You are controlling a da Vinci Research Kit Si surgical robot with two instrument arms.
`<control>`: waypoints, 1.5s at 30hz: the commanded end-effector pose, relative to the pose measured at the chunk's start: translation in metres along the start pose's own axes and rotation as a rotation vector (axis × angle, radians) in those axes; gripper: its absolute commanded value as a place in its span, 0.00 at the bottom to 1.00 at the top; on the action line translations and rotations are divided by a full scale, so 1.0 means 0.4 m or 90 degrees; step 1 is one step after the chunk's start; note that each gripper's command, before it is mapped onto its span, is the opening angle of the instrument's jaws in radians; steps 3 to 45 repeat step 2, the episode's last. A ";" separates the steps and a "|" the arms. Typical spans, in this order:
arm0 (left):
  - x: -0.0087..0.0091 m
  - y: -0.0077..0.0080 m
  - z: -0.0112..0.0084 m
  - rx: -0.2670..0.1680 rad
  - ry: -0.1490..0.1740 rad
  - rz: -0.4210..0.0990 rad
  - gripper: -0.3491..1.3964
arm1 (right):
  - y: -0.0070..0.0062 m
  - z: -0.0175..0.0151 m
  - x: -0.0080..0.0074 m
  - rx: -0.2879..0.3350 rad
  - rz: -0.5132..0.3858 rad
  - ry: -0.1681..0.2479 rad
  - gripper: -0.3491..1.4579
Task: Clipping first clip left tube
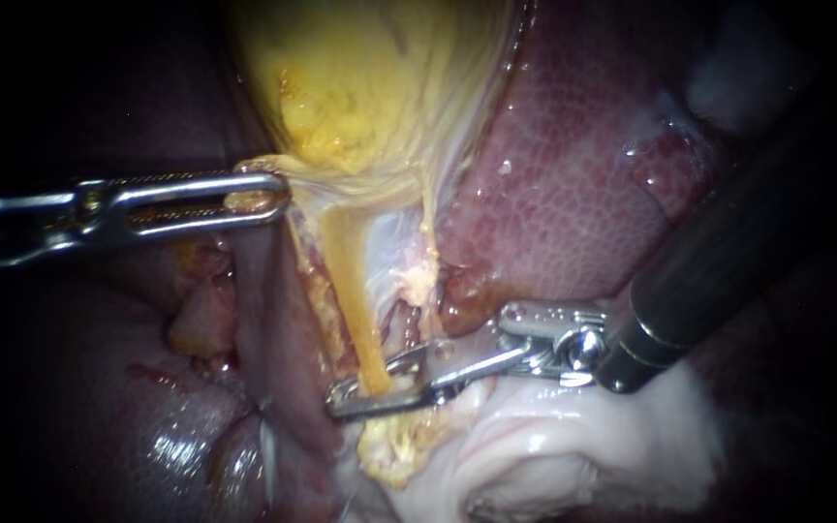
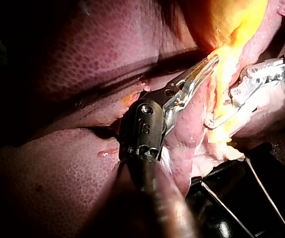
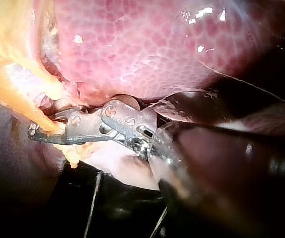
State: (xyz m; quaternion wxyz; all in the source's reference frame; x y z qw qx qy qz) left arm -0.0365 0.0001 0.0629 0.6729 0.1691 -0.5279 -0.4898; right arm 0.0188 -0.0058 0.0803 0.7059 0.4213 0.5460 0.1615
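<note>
The yellow gallbladder (image 1: 370, 87) hangs at the top centre. My left instrument (image 1: 268, 197) comes in from the left, and its slotted jaws are shut on the gallbladder's lower edge, holding it taut. Two strands run down from there: the thick yellow left tube (image 1: 349, 281) and the thin right tube (image 1: 428, 228). My right instrument (image 1: 341, 399) reaches in from the right. Its jaws lie across the left tube's lower end, one on each side, with the tips meeting beyond it. The right wrist view shows these jaws (image 3: 35, 131) closed around the yellow tube (image 3: 28, 111).
Dark red liver (image 1: 573, 184) fills the right side behind the tubes, and more liver (image 1: 176, 436) lies lower left. Pale whitish tissue (image 1: 554, 446) sits under my right instrument's shaft. In the left wrist view my left instrument (image 2: 209, 64) is beside my right one (image 2: 211, 123).
</note>
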 end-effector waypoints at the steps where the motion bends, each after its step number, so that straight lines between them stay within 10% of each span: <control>1: 0.0000 0.0000 0.0000 0.000 0.000 0.000 0.00 | 0.0001 -0.0002 -0.0001 0.000 0.000 0.000 0.00; 45: 0.0000 0.0000 0.0000 0.000 0.000 0.000 0.00 | 0.0001 -0.0002 -0.0001 0.000 0.000 0.000 0.00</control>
